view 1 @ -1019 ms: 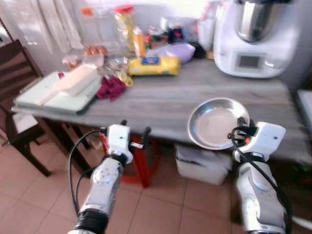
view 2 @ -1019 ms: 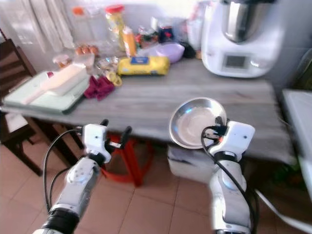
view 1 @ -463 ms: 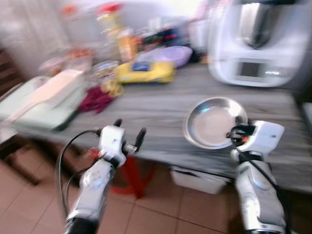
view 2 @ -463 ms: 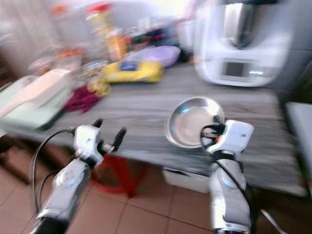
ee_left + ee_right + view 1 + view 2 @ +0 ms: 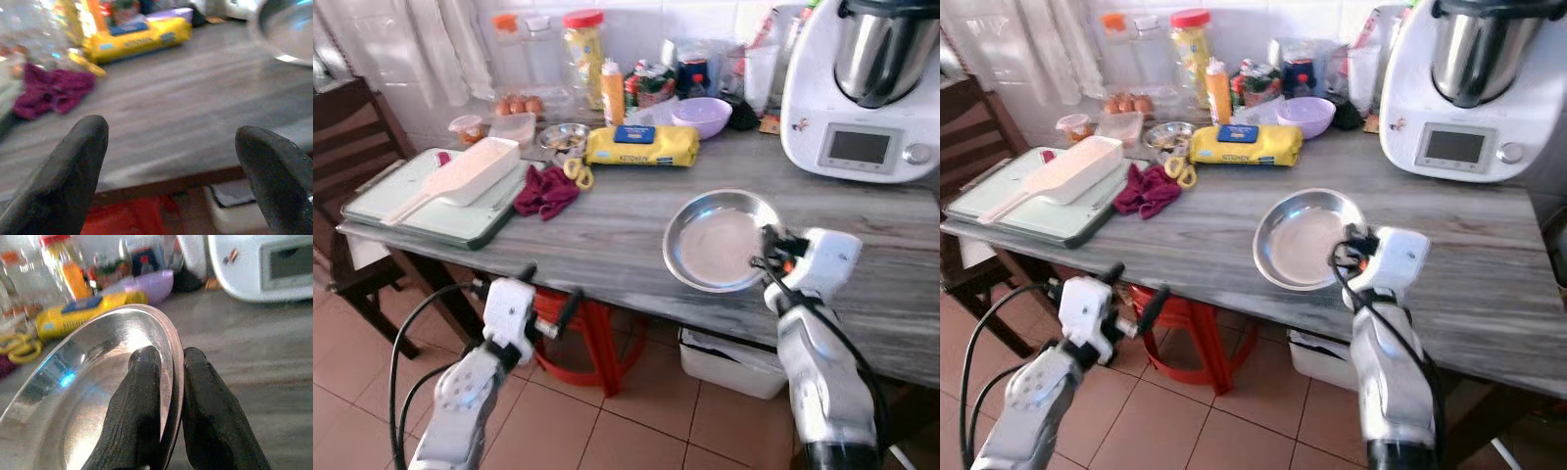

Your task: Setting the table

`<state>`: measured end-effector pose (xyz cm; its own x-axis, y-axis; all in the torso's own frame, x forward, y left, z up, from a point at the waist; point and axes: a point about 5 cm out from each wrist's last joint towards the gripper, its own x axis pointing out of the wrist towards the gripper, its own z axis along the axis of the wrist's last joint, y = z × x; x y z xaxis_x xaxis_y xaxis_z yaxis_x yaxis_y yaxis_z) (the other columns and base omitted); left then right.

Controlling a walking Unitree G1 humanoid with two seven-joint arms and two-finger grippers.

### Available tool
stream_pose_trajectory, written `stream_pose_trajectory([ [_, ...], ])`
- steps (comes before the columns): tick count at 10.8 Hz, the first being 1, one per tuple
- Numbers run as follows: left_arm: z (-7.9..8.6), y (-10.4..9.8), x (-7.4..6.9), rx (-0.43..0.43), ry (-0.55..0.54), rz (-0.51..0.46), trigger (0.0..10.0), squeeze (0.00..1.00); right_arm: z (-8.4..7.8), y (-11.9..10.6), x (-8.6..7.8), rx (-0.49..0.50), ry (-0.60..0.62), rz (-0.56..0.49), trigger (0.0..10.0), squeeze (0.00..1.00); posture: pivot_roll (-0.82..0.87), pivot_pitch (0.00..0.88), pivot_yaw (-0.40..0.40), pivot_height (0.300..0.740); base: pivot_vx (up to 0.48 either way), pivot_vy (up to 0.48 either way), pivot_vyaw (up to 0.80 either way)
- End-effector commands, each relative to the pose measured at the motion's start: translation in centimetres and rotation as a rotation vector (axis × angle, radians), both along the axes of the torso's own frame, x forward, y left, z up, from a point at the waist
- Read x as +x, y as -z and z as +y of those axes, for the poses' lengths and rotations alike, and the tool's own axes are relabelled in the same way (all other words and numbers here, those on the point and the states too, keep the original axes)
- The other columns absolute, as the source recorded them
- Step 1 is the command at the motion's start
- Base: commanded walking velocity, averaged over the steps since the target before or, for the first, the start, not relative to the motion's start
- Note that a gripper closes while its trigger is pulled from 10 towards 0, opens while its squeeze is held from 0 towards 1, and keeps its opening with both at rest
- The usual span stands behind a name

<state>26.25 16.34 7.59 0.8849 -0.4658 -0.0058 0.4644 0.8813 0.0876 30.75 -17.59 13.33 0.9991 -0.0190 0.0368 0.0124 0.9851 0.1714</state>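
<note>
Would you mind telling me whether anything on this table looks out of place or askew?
The steel plate is tilted, pinched at its rim by the right gripper above the table. A crumpled red cloth lies loose beside the tray.

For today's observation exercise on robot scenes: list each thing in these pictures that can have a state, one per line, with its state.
Steel plate: tilted, rim pinched, above the table.
Right gripper: shut on the plate's rim.
Left gripper: open, holding nothing.
Red cloth: crumpled.
Jar: lid on.
</note>
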Motion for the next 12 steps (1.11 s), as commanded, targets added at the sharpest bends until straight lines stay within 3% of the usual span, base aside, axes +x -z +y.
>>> stream_pose_trajectory([
  [1,0.0,-0.5,0.1,0.006,0.025,-0.008,10.0,0.0,1.0,-0.1,0.7,0.013,-0.048,0.024,10.0,0.0,-0.15,0.024,0.107,0.74,0.0,0.0,0.0],
  [6,-1.1,-0.1,0.0,-0.018,0.04,0.02,10.0,0.0,2.8,0.4,3.1,0.012,-0.126,0.118,10.0,0.0,-0.15,0.017,0.101,0.74,0.0,0.0,0.0],
  [11,-1.3,0.0,0.1,-0.026,0.048,0.024,10.0,0.0,3.8,1.6,3.7,0.076,-0.15,0.175,10.0,0.0,-0.15,0.011,0.095,0.74,0.0,0.0,0.0],
  [12,-1.5,0.0,0.1,-0.027,0.05,0.023,10.0,0.0,3.7,1.6,3.8,0.075,-0.142,0.172,10.0,1.0,-0.15,0.011,0.096,0.74,0.0,0.0,0.0],
])
